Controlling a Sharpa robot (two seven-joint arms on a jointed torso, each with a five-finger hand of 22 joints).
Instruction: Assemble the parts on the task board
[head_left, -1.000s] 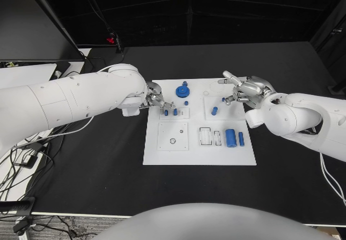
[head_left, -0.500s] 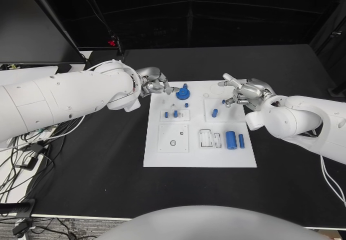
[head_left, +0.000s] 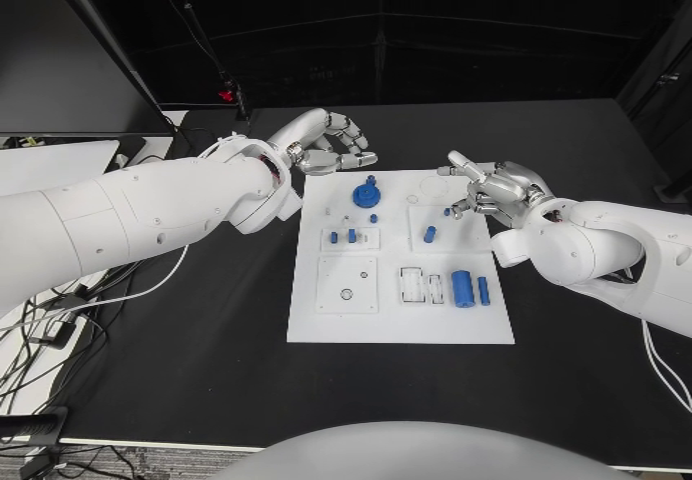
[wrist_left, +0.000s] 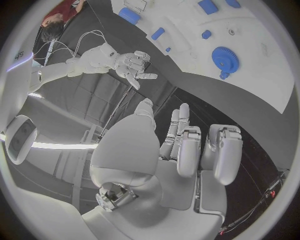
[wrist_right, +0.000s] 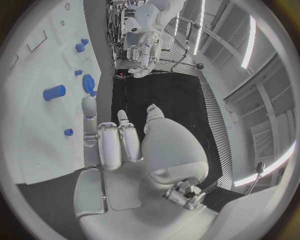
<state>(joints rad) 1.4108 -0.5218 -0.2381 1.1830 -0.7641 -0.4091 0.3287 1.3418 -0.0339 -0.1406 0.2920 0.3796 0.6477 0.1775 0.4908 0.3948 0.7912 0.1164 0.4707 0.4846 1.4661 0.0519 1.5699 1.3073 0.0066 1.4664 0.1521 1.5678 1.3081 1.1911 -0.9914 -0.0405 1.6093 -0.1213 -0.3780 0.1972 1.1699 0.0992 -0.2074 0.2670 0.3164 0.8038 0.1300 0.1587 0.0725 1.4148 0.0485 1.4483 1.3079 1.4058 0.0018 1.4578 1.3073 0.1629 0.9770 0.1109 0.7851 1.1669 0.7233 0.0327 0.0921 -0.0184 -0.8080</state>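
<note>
The right hand (wrist_right: 122, 145) is seen from behind, its fingers partly curled and nothing held in them, raised over the edge of the white board (wrist_right: 31, 90). On the board a blue gear (wrist_right: 88, 84) is seen, with a blue cylinder (wrist_right: 54, 92) lying just beside it and small blue pegs (wrist_right: 80, 46) standing farther along. One small blue part (wrist_right: 68, 132) lies close to the fingers. Beyond the board the left hand (wrist_right: 142, 64) is raised above the black table (wrist_right: 156, 92), fingers spread.

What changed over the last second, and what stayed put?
The left hand lifted off the task board, leaving the small blue pegs, and drew back past the board's far left corner, holding nothing. The right hand stayed over the far right edge; the parts kept their places.
</note>
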